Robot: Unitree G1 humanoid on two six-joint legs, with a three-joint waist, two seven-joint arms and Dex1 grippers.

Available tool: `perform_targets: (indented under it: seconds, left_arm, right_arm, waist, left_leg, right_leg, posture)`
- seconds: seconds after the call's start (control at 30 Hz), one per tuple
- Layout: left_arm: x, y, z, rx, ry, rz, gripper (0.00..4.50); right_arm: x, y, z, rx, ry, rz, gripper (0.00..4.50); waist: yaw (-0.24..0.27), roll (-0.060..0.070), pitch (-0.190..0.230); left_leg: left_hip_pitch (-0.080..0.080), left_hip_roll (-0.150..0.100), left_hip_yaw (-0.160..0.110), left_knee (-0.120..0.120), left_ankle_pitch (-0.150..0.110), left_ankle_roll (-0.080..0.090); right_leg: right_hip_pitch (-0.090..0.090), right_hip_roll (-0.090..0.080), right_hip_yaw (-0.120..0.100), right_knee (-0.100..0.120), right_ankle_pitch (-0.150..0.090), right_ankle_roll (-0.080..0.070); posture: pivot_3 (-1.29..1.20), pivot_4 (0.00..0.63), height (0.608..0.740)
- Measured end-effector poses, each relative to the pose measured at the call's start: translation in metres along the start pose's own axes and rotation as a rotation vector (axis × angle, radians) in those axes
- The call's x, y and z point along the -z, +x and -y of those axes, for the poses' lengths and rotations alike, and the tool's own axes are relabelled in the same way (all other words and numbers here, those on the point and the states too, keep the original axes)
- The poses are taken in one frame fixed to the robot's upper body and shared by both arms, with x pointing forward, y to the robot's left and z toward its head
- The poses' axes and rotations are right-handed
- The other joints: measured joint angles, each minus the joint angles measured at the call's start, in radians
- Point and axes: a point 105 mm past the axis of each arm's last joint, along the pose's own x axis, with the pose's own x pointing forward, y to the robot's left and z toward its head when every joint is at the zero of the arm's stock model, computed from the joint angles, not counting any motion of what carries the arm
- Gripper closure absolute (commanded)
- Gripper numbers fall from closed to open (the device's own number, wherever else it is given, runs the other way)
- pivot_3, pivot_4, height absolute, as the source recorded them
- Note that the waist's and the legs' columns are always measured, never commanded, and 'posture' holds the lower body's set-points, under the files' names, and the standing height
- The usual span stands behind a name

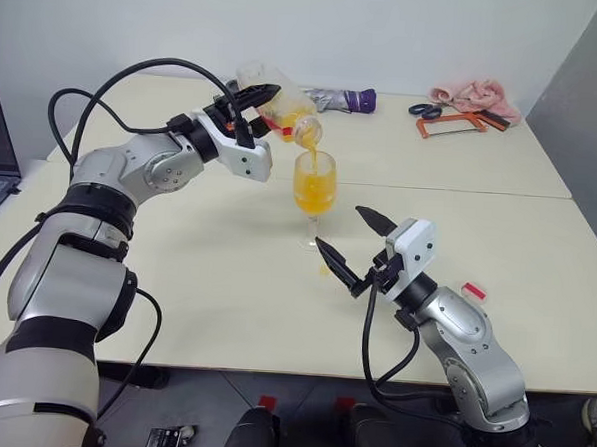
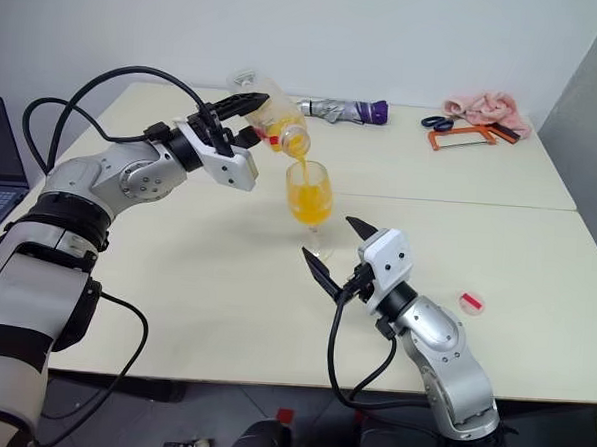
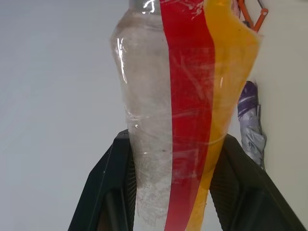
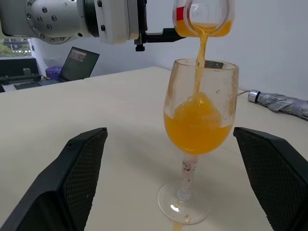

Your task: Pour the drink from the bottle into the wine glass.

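Bottle: the bottle (image 1: pixel 277 104) is tipped over, its mouth just above the rim of the wine glass (image 1: pixel 313 189), and a thin stream of the drink (image 1: pixel 313 192) falls into the bowl.
Head views, left side: the left gripper (image 1: pixel 247 103) is clamped on the bottle's body, held up over the pale surface (image 1: pixel 537 266).
Head views, right side: the right gripper (image 1: pixel 355 249) is held above the table, near the glass, its fingers spread apart and holding nothing.
Head views, far edge: a folded umbrella (image 1: pixel 340 101), a pink cloth (image 1: pixel 474 94), scissors (image 1: pixel 425 109) and an orange-framed saw (image 1: pixel 454 122) lie well apart from the glass; a small red item (image 1: pixel 473 290) lies by the right arm.
Left wrist view: two black fingers (image 3: pixel 108 192) press either side of the bottle – red label strip in the middle, orange liquid along one side.
Right wrist view: the glass stands upright between the wide-set fingers (image 4: pixel 79 175), not touching either – its bowl about half full, and a small orange spill by the foot.
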Motion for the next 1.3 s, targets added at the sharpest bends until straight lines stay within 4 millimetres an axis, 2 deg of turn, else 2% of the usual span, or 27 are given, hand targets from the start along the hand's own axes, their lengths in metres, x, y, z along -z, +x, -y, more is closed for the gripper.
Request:
perform_targets:
  seconds: [0.23,0.5,0.6,0.8,0.9,1.0,1.07,1.3]
  left_arm:
    - [-0.001,0.002,0.003,0.008,-0.027,-0.001,2.81]
    - [-0.007,0.011,-0.001,-0.009,-0.157,0.006,2.81]
    - [-0.004,0.012,-0.001,-0.043,-0.305,-0.028,2.81]
    - [-0.012,0.010,0.027,0.027,-0.598,-0.031,2.82]
    - [-0.006,0.006,0.025,-0.005,-0.753,-0.060,2.82]
    - [0.016,-0.010,0.020,-0.118,-0.942,-0.158,2.82]
    - [0.029,-0.027,0.026,-0.160,-1.039,-0.233,2.82]
    - [0.055,-0.100,0.075,-0.212,-1.386,-0.530,2.82]
  right_arm:
    - [0.000,0.000,0.000,0.000,0.000,0.000,0.00]
    - [-0.001,0.001,0.000,0.000,0.004,0.004,0.00]
    - [-0.001,0.001,-0.001,-0.001,0.003,0.006,0.00]
    - [-0.003,0.002,-0.001,-0.003,0.002,0.014,0.00]
    - [-0.004,0.003,-0.001,-0.006,0.000,0.017,0.00]
    - [-0.008,0.005,-0.004,-0.048,-0.018,0.025,0.00]
    - [-0.008,0.004,-0.005,-0.090,-0.032,0.014,0.00]
    - [-0.014,0.005,-0.015,-0.290,-0.055,-0.017,0.00]
  waist:
    - [0.000,0.000,0.000]
    - [-0.001,0.000,0.000]
    - [-0.002,0.000,0.000]
    - [-0.009,0.000,0.000]
    - [-0.015,0.000,0.000]
    - [-0.025,0.000,0.000]
    - [-0.032,0.000,-0.001]
    - [-0.039,0.000,-0.001]
  left_leg:
    - [0.000,0.000,0.000,0.000,0.000,0.000]
    - [0.000,0.000,0.000,0.001,0.000,0.000]
    - [-0.001,0.000,0.000,0.001,0.000,0.000]
    - [-0.001,0.000,-0.002,0.002,0.000,0.000]
    - [0.000,0.000,-0.003,0.002,0.000,0.000]
    - [0.000,0.000,-0.003,0.002,0.000,0.000]
    - [0.001,0.001,-0.003,0.002,0.000,0.000]
    - [0.002,0.002,-0.004,0.003,0.000,0.001]
  right_leg:
    - [0.000,0.000,0.000,0.000,0.000,0.000]
    - [0.000,0.000,0.000,0.000,0.000,0.000]
    - [0.000,0.000,0.000,0.001,0.000,0.000]
    - [0.000,0.000,0.000,0.001,0.000,0.000]
    - [0.000,0.000,0.000,0.002,0.000,0.000]
    - [0.000,0.000,0.000,0.003,0.000,0.000]
    - [0.000,0.000,0.001,0.004,0.000,0.000]
    - [0.000,0.000,0.000,0.007,0.000,0.000]
  posture:
    - [0.00,0.150,0.740]
    - [0.00,0.150,0.740]
    - [0.00,0.150,0.740]
    - [0.00,0.150,0.740]
    - [0.00,0.150,0.740]
    - [0.00,0.150,0.740]
    - [0.00,0.150,0.740]
    - [0.00,0.150,0.740]
